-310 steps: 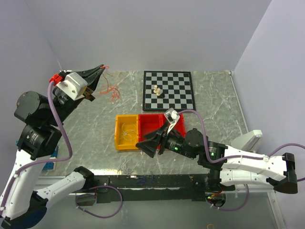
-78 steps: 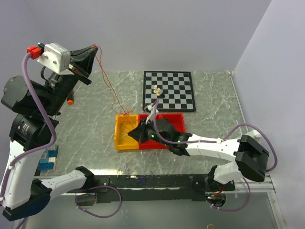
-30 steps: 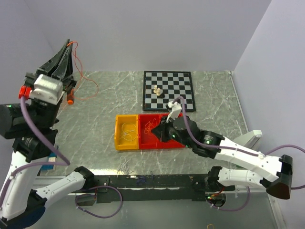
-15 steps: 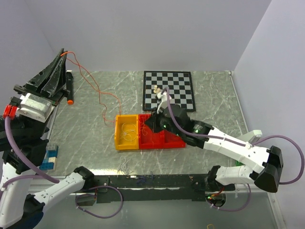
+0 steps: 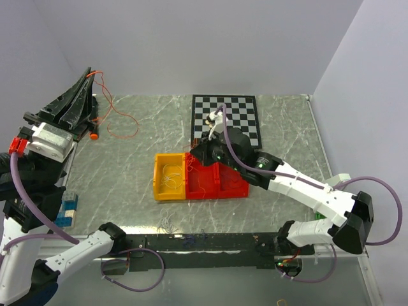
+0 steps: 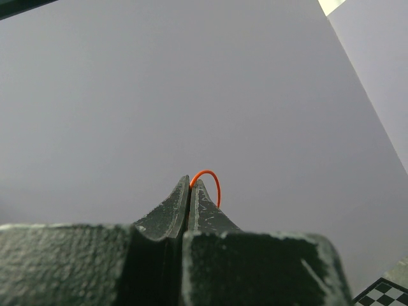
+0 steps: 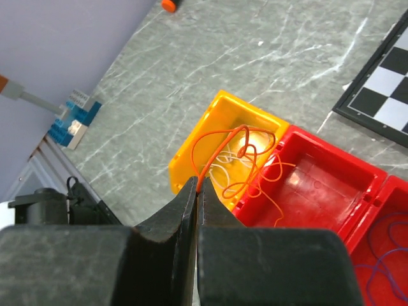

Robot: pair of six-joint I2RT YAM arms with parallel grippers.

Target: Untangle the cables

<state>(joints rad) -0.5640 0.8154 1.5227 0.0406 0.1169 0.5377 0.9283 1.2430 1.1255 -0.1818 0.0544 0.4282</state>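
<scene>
Between right gripper [image 7: 196, 188] tips: orange cable [image 7: 237, 156], clamped tight, loops hanging ahead and below, over yellow bin [image 7: 191, 143] and red bin [image 7: 319, 185]. Between left gripper [image 6: 191, 183] tips, likewise pressed together: second orange strand [image 6: 205, 171], pinched partway along, two lengths hanging in the air above table [image 5: 287, 134]. No visible link between the two strands. Nearer to the bins: right arm. Likely next: letting go of looped cable.
</scene>
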